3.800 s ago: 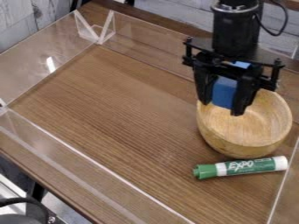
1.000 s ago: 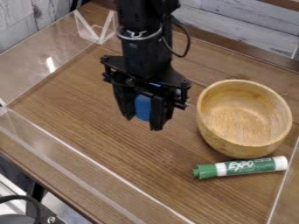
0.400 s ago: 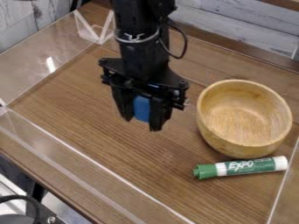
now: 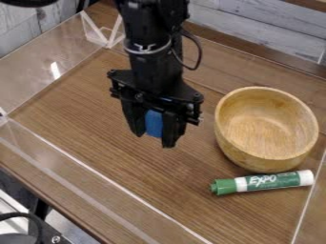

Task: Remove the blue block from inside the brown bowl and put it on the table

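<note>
The scene is a brown wood-grain table [image 4: 90, 105] with darker streaks, fenced by low clear acrylic walls [image 4: 26, 152], with a pale wall behind.

Nearest the camera, just in front of the brown bowl, lies a green-and-white Expo marker [image 4: 261, 181], flat on the tabletop and apart from the bowl's base. It plays no part in the job.

Behind it sits the brown bowl [image 4: 266, 128], a round light-wood bowl with thick smooth walls. Its hollow is plainly empty, so the first half of the task reads as done.

To the left of the bowl, well clear of its rim, the black gripper [image 4: 155, 132] points straight down over bare table. Its jaws are clamped on the blue block [image 4: 155, 122], which shows as a bright-blue strip standing upright between the dark fingers [image 4: 136, 119]. The fingertips look close above the wood (whether the block's lower end already touches it cannot be told from this angle, since the fingers hide it).

Beyond the gripper, the arm's dark column [image 4: 151, 33] rises toward the far acrylic corner.

What remains, judging by this: set the block down on the table left of the bowl, let go of it, and lift away. The block is out of the bowl but not yet resting free.
</note>
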Robot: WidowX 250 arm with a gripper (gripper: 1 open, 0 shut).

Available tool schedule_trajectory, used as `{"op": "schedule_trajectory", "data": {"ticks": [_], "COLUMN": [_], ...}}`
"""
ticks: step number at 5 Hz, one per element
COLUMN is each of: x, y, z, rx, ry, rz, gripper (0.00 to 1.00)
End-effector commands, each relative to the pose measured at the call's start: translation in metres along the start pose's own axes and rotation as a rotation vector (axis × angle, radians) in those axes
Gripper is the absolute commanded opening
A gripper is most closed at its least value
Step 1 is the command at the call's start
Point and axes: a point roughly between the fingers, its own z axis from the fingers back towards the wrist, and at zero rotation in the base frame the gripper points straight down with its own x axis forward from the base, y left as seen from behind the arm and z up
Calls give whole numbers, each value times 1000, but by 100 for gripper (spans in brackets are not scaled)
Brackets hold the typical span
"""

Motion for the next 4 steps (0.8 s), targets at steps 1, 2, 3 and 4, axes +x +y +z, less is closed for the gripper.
{"op": "schedule_trajectory", "data": {"ticks": [1, 2, 3, 4], "x": [7, 7, 6, 7], "y": [1, 2, 4, 6], "z": [2, -4, -10, -15], "rx": [-5, -4, -1, 3], "ry": [-39, -42, -41, -42], "rz": [0, -5, -4, -4], "gripper": [0, 0, 0, 0]}}
